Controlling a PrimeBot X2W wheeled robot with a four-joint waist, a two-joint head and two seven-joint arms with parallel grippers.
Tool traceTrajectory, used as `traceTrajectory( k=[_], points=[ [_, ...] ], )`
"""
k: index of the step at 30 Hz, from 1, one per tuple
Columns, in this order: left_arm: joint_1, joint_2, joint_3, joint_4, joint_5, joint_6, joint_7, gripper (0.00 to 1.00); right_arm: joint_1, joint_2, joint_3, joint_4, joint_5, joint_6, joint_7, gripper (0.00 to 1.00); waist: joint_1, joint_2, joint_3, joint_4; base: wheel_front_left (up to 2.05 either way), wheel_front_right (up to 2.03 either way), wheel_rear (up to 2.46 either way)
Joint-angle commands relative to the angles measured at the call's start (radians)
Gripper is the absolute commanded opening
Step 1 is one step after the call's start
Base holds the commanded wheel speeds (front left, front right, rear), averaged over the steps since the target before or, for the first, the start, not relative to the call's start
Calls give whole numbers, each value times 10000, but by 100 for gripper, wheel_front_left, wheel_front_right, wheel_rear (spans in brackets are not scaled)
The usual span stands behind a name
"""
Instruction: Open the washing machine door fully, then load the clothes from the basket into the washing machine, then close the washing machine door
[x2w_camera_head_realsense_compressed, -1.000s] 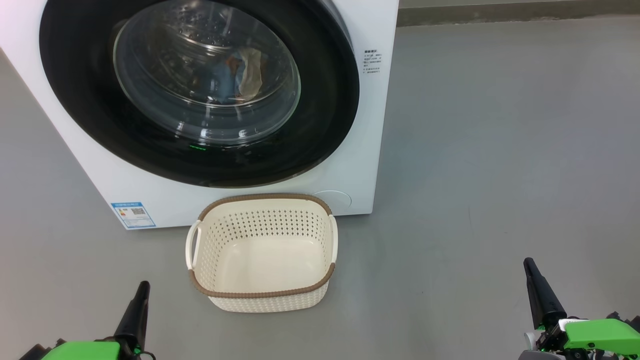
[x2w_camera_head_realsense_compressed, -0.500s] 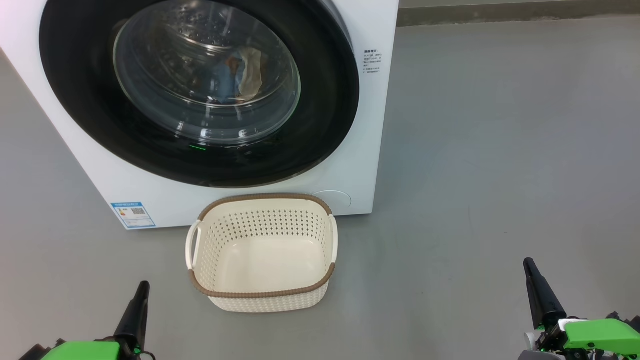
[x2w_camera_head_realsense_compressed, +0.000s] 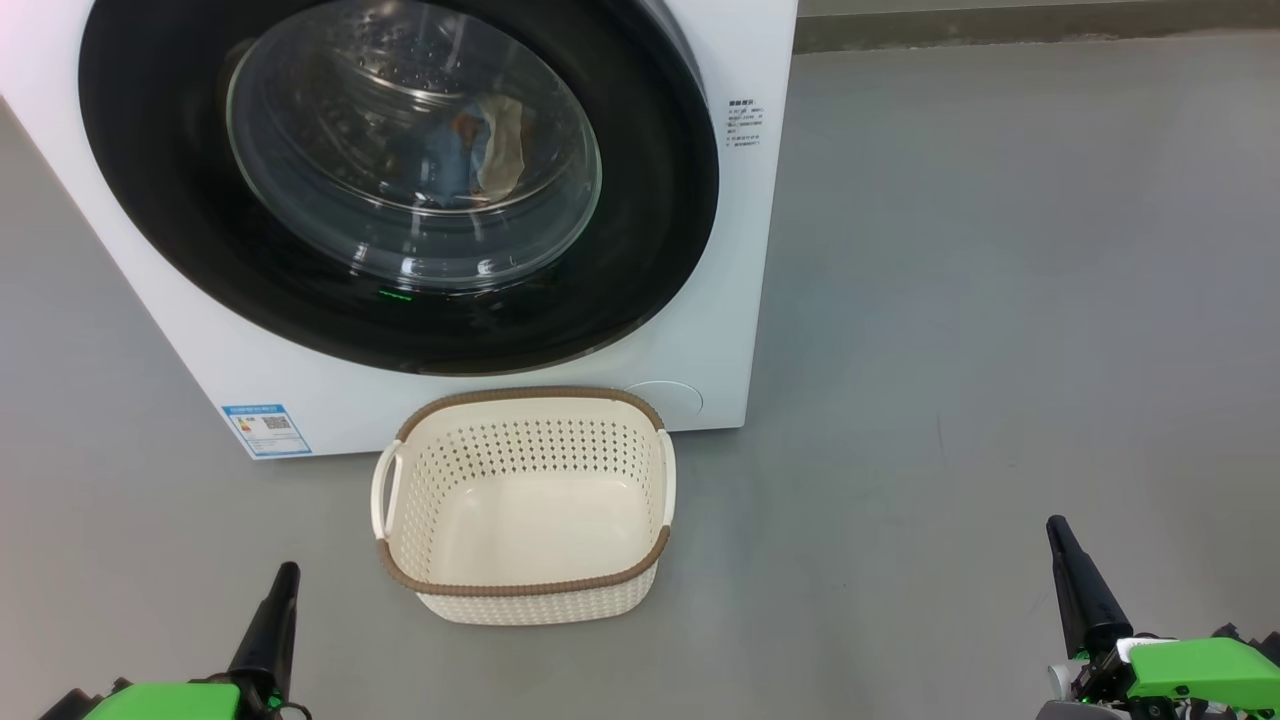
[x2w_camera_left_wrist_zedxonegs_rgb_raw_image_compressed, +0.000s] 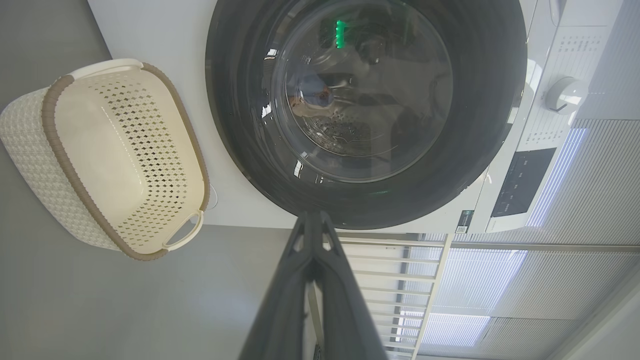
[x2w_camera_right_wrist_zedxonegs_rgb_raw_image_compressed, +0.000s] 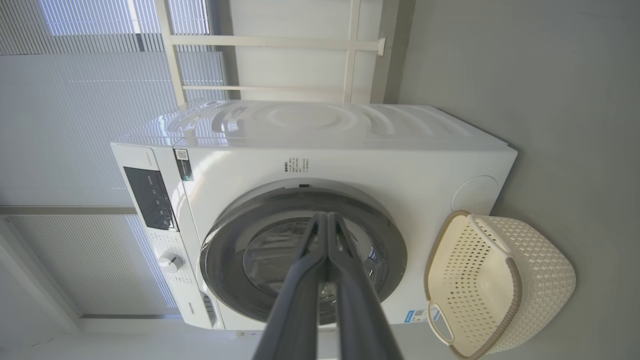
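Two grippers hang low in the head view, well back from the large white front-loading washing machine (x2w_camera_head_realsense_compressed: 700, 300). The left gripper (x2w_camera_head_realsense_compressed: 287, 572) is at the lower left and the right gripper (x2w_camera_head_realsense_compressed: 1056, 524) at the lower right. Each has its long dark fingers pressed together tip to tip, clenched on nothing.

The round washing machine door with its wide glossy black rim (x2w_camera_head_realsense_compressed: 650, 200) lies closed against the machine's front. Behind its bulging glass, inside the drum, sits a bundle of light blue and cream clothes (x2w_camera_head_realsense_compressed: 490, 150).

The small cream perforated plastic basket with a brown woven-look rim (x2w_camera_head_realsense_compressed: 520, 590) stands on the grey floor (x2w_camera_head_realsense_compressed: 1000, 300). It is just in front of the machine, below the door, and its smooth cream bottom is in plain sight. A blue label sticker (x2w_camera_head_realsense_compressed: 266, 429) sits at the machine's lower front corner.

The left wrist view adds what the head view cuts off: a dark control panel (x2w_camera_left_wrist_zedxonegs_rgb_raw_image_compressed: 520, 182) and a white dial (x2w_camera_left_wrist_zedxonegs_rgb_raw_image_compressed: 562, 95) above the door. The right wrist view gives the machine's ribbed white side (x2w_camera_right_wrist_zedxonegs_rgb_raw_image_compressed: 300, 120) and pale window blinds (x2w_camera_right_wrist_zedxonegs_rgb_raw_image_compressed: 60, 125) behind the machine.
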Motion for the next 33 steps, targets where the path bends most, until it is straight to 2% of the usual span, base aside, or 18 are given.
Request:
traceTrajectory(
  k=[1, 33],
  points=[
    [-417, 107, 352, -192, -40, -25, 47, 0, -458, -40, 252, -242, 50, 16, 73, 0, 0, 0, 0, 0, 0, 0, 0],
    [-419, 95, 369, -192, -26, -25, 62, 0, -458, -35, 244, -242, 44, 16, 79, 0, 0, 0, 0, 0, 0, 0, 0]
  ],
)
